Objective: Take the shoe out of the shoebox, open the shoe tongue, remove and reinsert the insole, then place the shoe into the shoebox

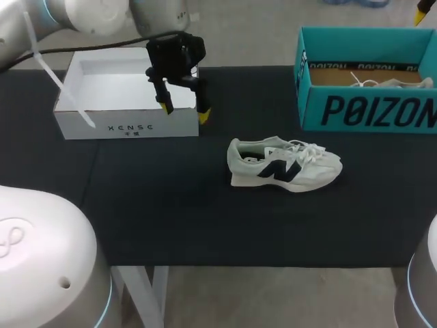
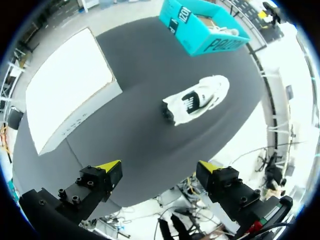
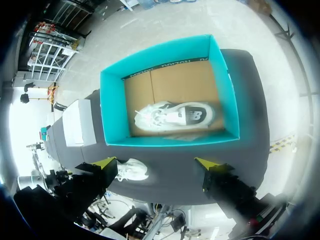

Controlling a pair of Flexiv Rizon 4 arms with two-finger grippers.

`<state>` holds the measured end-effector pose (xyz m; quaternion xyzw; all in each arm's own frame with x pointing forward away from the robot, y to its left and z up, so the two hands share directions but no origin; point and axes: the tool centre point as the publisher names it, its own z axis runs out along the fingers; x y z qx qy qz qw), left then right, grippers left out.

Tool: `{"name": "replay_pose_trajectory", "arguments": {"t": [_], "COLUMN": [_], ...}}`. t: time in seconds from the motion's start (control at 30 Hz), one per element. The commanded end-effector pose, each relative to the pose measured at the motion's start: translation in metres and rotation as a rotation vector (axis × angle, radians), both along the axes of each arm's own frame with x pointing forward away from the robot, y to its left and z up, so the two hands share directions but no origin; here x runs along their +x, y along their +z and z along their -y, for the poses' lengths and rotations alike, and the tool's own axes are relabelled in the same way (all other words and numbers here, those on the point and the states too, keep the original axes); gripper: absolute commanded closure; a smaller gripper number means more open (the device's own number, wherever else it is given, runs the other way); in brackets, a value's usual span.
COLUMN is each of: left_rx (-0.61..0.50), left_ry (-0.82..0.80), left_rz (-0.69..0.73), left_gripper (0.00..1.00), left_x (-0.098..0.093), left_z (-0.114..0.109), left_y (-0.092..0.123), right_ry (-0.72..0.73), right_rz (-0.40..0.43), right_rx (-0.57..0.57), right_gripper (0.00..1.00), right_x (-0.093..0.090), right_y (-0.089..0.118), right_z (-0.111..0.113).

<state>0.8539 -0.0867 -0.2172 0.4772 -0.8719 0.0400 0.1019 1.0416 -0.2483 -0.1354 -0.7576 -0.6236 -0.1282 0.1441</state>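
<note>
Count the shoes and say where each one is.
2. One shoe lies on the dark table, outside both boxes; the other shoe lies inside the teal shoebox. None seems hidden.

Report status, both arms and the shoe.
Left gripper open, by white box. Right gripper open above shoebox, one shoe inside. Other shoe upright on table, nothing blocking it.

**Q:** What lies ahead of the right jaws?
**A:** An open teal shoebox [image 3: 113, 116] on the dark surface [image 3: 248, 102], with a white shoe [image 3: 172, 116] lying on its cardboard floor.
**Q:** And outside it?
**A:** A second shoe [image 3: 132, 170] near the shoebox wall, and a white box [image 3: 80, 122] farther along. The jaws stand wide apart, gripping nothing.
</note>
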Motion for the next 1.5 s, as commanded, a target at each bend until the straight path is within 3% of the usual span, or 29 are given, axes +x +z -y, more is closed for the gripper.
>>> {"name": "replay_pose_trajectory", "arguments": {"t": [0.03,0.3,0.43,0.63,0.73,1.3,1.33,1.4,1.43,1.5], "left_rx": [-0.228,-0.228,-0.323,-0.414,-0.403,-0.403,-0.412,-0.499,-0.541,-0.631], "left_ry": [-0.441,-0.441,-0.491,-0.556,-0.58,-0.58,-0.651,-0.575,-0.648,-0.71], "left_rz": [-0.262,-0.262,-0.013,0.233,0.275,0.275,0.45,0.513,0.699,0.834], "left_gripper": [0.0,0.0,0.0,0.0,0.0,0.0,0.0,0.0,0.0,0.0], "left_x": [0.009,0.009,0.003,-0.006,-0.012,-0.012,-0.01,-0.009,-0.011,-0.016], "left_z": [-0.003,-0.003,-0.004,0.001,0.006,0.006,0.01,0.014,0.017,0.021], "left_y": [-0.004,-0.004,-0.003,0.027,0.043,0.043,0.041,0.038,0.034,0.03], "right_ry": [-0.001,-0.001,-0.001,-0.001,-0.001,-0.001,-0.001,-0.001,-0.001,-0.001], "right_rz": [0.001,0.001,0.001,0.001,0.001,0.001,0.001,0.001,0.001,0.001], "right_rx": [-0.001,-0.001,-0.001,-0.001,-0.001,-0.001,-0.001,-0.001,-0.001,-0.001], "right_gripper": [0.0,0.0,0.0,0.0,0.0,0.0,0.0,0.0,0.0,0.0], "right_x": [-0.001,-0.001,-0.001,-0.001,-0.001,-0.001,-0.001,-0.001,-0.001,-0.001], "right_y": [0.0,0.0,0.0,0.0,0.0,0.0,0.0,0.0,0.0,0.0], "right_z": [0.0,0.0,0.0,0.0,0.0,0.0,0.0,0.0,0.0,0.0]}}
